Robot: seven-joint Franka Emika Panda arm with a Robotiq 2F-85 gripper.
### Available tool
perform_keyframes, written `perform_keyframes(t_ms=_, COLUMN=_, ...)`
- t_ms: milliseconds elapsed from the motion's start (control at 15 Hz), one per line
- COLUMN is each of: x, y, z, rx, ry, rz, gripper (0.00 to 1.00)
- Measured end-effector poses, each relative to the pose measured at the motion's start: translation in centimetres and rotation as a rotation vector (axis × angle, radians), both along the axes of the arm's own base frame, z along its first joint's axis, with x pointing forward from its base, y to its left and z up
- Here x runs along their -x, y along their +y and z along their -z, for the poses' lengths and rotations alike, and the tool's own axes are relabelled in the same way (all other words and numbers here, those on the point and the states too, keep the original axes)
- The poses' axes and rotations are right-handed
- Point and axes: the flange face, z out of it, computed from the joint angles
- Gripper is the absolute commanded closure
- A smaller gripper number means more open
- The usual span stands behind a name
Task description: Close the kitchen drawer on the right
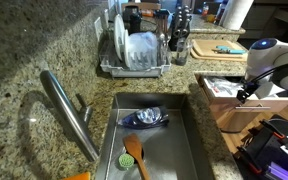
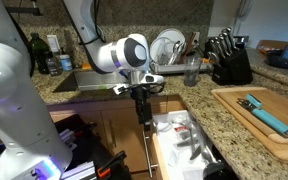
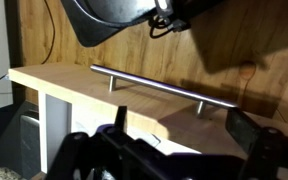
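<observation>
In an exterior view, the steel sink [image 1: 174, 145] sits left. Right of it, the kitchen drawer [image 1: 229, 103] stands pulled out, so nothing is closed yet. In the wrist view, your gripper [image 3: 179, 140] faces its bar handle [image 3: 164, 88], jaws spread wide and empty.
</observation>
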Motion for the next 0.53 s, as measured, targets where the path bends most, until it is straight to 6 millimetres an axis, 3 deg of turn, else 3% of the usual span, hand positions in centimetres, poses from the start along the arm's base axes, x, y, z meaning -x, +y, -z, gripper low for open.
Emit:
perform_keyframes(t_ms=133, x=-0.4, y=0.4, z=0.5, rx=-0.024, ry=-0.056, rz=0.005, gripper=0.0)
perform_keyframes(t_ms=533, x=0.0, y=-0.9, z=2.8, rx=-0.019, ry=-0.031, rz=0.054, gripper=0.0)
